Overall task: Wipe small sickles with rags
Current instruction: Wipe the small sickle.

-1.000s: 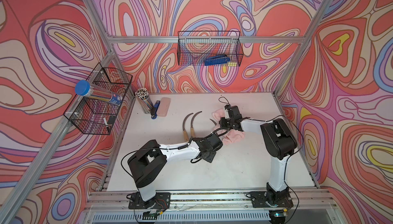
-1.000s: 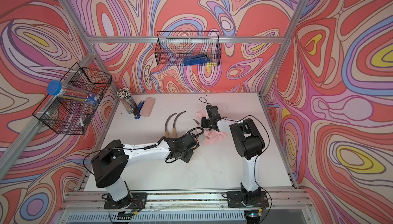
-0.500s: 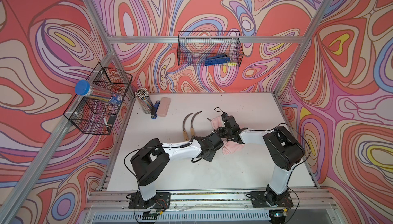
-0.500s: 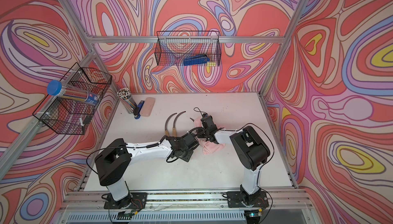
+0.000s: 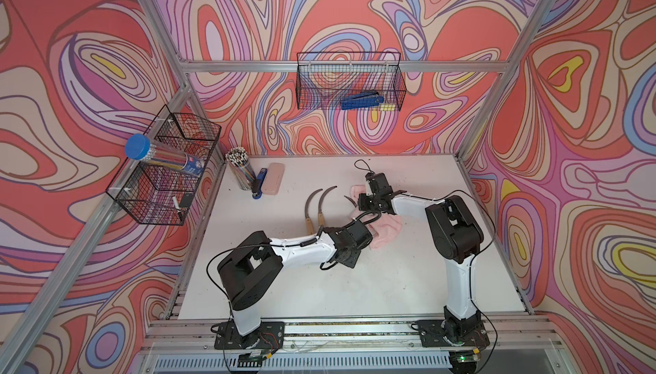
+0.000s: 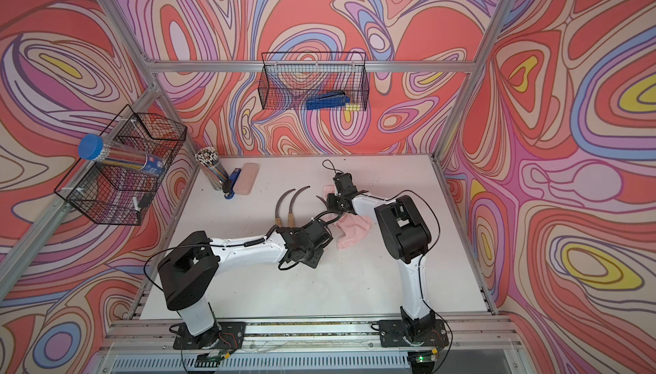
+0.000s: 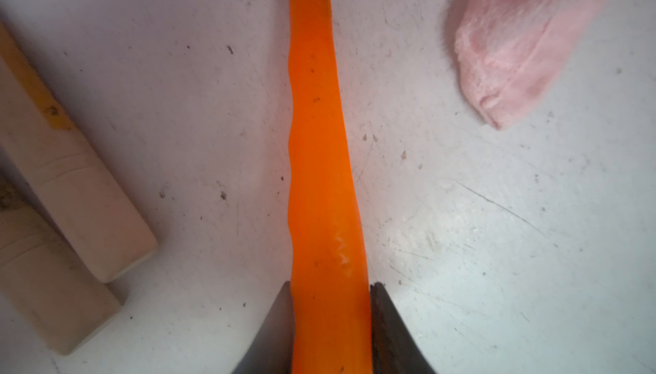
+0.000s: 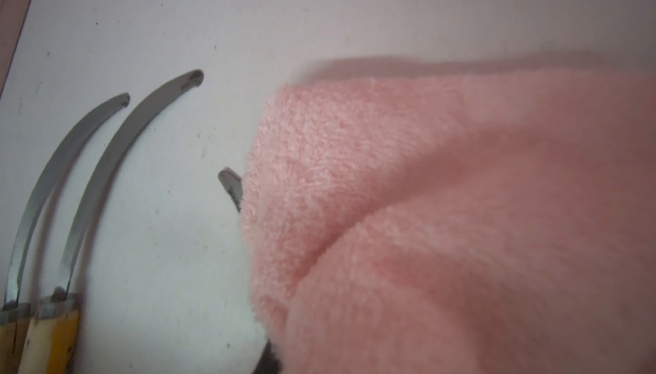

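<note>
On the counter (image 7: 497, 248) the rag (image 8: 443, 212) hides most of the orange-handled sickle (image 7: 319, 141) blade, only its tip (image 8: 230, 182) showing; left jaws clamp the handle, seen by left wrist view alone; right jaws buried, pinched on rag.

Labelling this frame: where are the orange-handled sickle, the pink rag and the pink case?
orange-handled sickle (image 7: 319, 141): left wrist view, middle of the handle.
pink rag (image 8: 443, 212): right wrist view, middle of the cloth.
pink case (image 5: 273, 179): in a top view, lid centre.

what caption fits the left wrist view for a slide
Left gripper clamps the orange sickle handle, with two wooden handles and the pink rag lying apart from it.
</note>
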You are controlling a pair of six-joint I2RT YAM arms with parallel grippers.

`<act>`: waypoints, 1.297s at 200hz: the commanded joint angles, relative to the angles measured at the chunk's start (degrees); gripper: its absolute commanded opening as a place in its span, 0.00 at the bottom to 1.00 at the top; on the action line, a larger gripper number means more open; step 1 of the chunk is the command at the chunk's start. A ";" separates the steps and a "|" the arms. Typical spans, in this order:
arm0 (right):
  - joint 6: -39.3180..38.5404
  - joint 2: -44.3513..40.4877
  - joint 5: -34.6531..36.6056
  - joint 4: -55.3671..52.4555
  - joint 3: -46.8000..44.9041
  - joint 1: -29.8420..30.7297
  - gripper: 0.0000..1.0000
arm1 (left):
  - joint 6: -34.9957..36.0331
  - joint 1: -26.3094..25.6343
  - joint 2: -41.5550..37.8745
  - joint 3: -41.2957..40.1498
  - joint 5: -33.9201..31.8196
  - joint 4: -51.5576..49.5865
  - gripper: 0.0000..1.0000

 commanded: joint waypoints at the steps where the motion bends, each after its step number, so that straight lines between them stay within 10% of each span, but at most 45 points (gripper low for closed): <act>1: -1.77 3.53 0.13 -0.26 5.72 0.12 0.00 | 2.64 -1.09 -1.27 -0.07 4.76 0.40 0.00; 152: -6.93 12.33 -9.76 1.55 14.70 -0.84 0.00 | 4.42 -2.71 -3.12 -1.40 7.12 0.71 0.00; 259: -5.18 8.72 4.10 -4.77 17.91 -2.99 0.00 | 3.90 -3.80 -4.17 -3.40 6.79 2.11 0.00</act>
